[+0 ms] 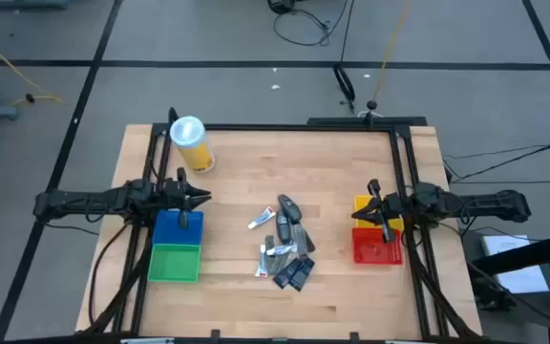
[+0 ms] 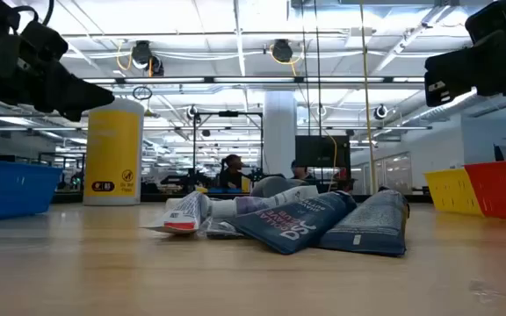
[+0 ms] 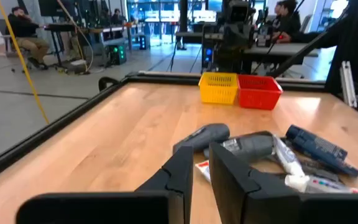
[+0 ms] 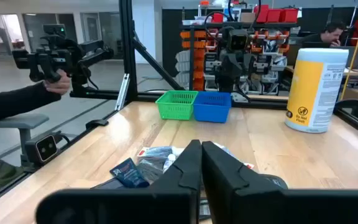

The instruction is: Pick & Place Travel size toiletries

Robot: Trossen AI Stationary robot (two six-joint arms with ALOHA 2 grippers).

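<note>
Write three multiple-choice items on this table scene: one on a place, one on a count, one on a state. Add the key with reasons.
1. Where does the pile of toiletries lie?
A. in the green bin
B. on the table's middle, between the two pairs of bins
C. on the yellow cylinder

2. How many square bins stand on the table?
A. two
B. four
C. six

3. How is the right gripper?
A. shut and empty
B. shut on a tube
C. wide open

Key: 1 B, the pile rests on bare wood in the middle. 2 B, the blue bin, green bin, yellow bin and red bin. 3 A, its fingers meet with nothing between them.
</note>
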